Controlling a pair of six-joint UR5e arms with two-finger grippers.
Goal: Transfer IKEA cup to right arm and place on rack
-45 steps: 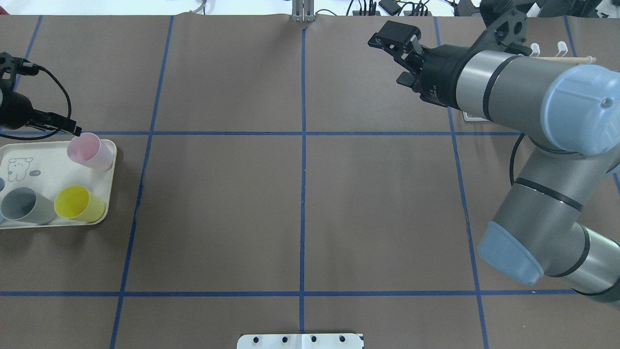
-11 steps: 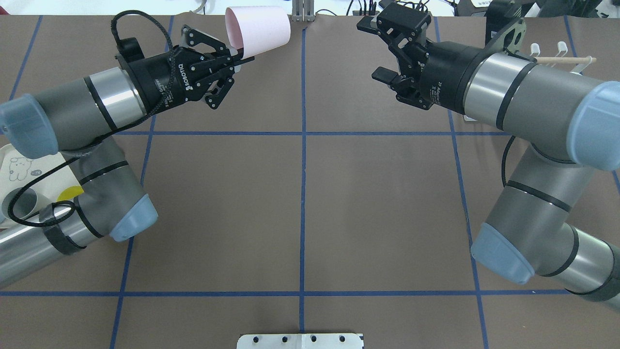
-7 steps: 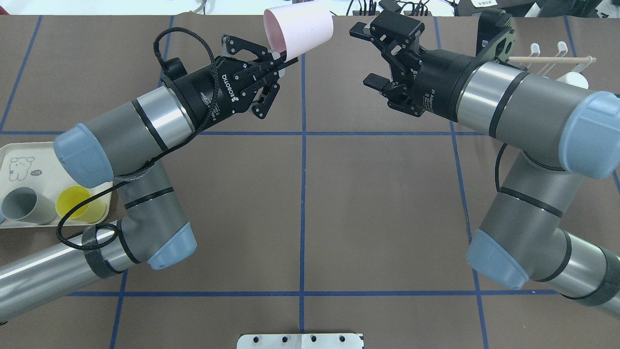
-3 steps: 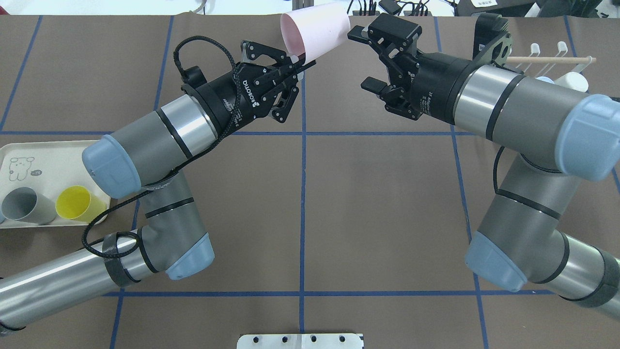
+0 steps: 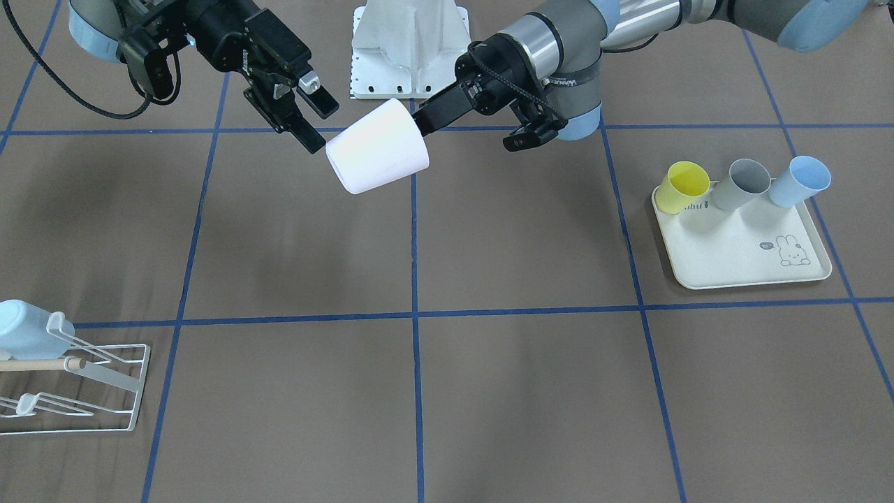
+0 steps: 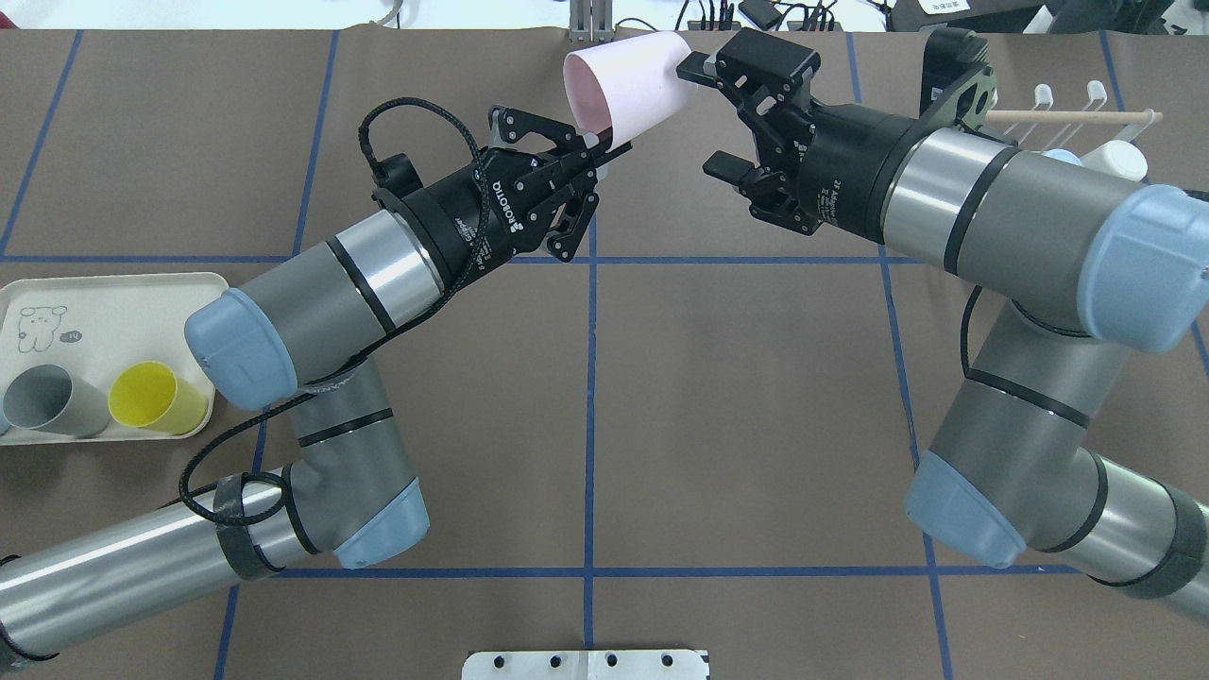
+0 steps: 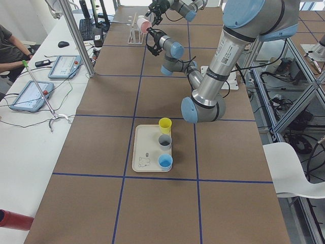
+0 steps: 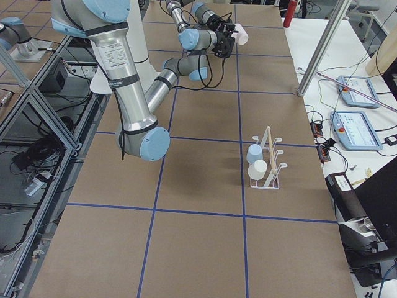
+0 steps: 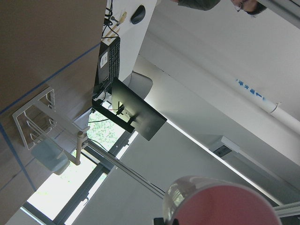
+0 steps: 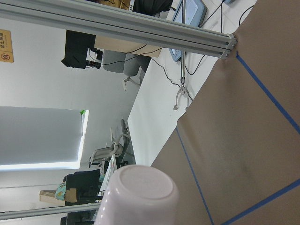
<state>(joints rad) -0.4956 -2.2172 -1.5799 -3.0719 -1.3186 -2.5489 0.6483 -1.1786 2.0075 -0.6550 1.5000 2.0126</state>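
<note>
The pink cup (image 6: 623, 80) hangs in the air over the table's far middle, lying on its side. My left gripper (image 6: 604, 146) is shut on its rim, one finger inside the mouth. The cup also shows in the front view (image 5: 377, 147), with the left gripper (image 5: 421, 120) at its mouth. My right gripper (image 6: 710, 115) is open, with its fingertips right at the cup's closed base. In the right wrist view the base (image 10: 140, 192) is close ahead. The white wire rack (image 5: 77, 384) stands at the far right, partly behind my right arm (image 6: 1086, 113).
The rack holds a light blue cup (image 5: 28, 335) and a white cup (image 6: 1119, 159). A cream rabbit-print tray (image 6: 94, 312) at the left carries a yellow cup (image 6: 151, 401), a grey cup (image 6: 47, 401) and a blue cup (image 5: 800, 181).
My left arm lifted the pink cup off the tray and carried it right across the table's far side. Its base now meets my right gripper's open fingers.
</note>
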